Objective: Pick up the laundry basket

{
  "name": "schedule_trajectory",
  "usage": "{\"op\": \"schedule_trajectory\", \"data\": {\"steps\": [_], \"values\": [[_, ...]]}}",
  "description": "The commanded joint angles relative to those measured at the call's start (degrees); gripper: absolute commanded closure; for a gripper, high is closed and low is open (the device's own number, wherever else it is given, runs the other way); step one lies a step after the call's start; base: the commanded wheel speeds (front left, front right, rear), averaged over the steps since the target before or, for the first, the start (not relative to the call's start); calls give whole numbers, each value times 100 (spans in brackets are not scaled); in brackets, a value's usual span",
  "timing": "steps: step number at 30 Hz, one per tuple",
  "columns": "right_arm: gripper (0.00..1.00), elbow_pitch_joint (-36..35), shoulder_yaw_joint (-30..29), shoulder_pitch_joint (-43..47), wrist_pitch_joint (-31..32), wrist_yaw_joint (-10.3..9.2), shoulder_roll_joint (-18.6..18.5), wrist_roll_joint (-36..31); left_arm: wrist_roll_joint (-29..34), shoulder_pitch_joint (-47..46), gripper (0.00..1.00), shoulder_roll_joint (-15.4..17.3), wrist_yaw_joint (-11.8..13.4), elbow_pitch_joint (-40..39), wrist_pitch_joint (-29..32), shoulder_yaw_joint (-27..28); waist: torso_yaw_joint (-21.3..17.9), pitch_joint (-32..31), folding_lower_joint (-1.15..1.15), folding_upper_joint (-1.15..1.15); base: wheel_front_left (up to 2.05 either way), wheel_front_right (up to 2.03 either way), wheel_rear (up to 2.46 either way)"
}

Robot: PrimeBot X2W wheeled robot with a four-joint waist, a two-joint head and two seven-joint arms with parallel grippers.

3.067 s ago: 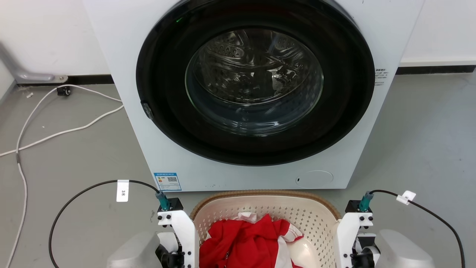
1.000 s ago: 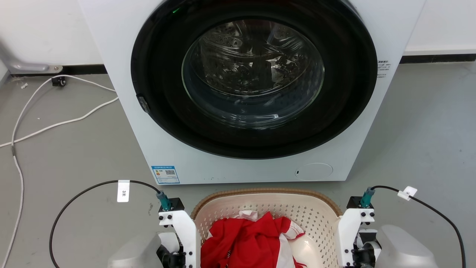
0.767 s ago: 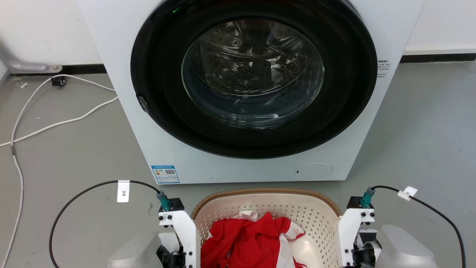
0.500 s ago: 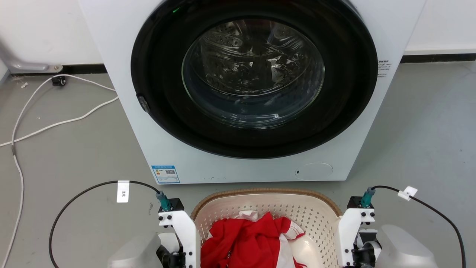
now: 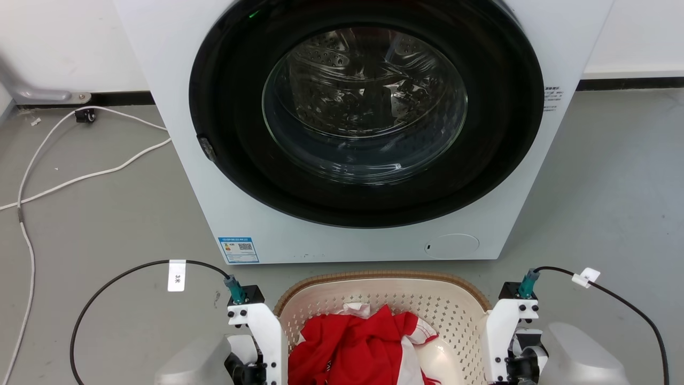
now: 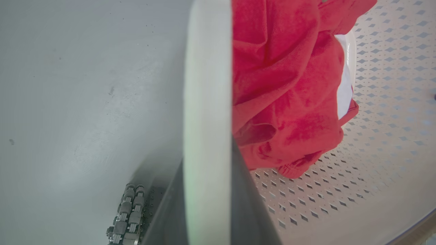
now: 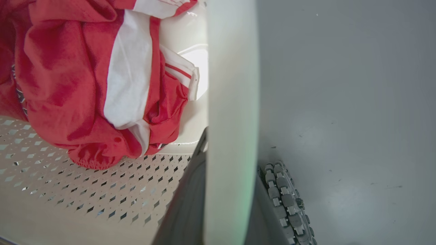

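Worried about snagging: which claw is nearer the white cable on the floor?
Left. The left claw holds the basket on the cable side; the right claw holds its far side.

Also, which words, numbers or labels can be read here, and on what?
"3米": white tag on the left black cable.
Too small to read: blue sticker on the washing machine.
Too small: print on its right edge.
Blurred: tag on the right cable.

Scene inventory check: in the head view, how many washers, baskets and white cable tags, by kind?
washing machine: 1
laundry basket: 1
white cable tags: 2
Total: 4
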Motion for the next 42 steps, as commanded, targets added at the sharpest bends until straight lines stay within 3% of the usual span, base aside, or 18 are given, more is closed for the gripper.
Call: {"op": "schedule_trajectory", "data": {"steps": [1, 42], "values": [[100, -29, -12, -5, 22, 21, 154, -22, -60, -67, 100, -126, -83, -131, -25, 5, -2, 2, 0, 0, 0, 0, 0], [100, -29, -262, 82, 141, 22, 173, -170, -222, -88, 100, -107, -83, -173, -81, -151, 25, -2, 0, 0, 0, 0, 0]]}}
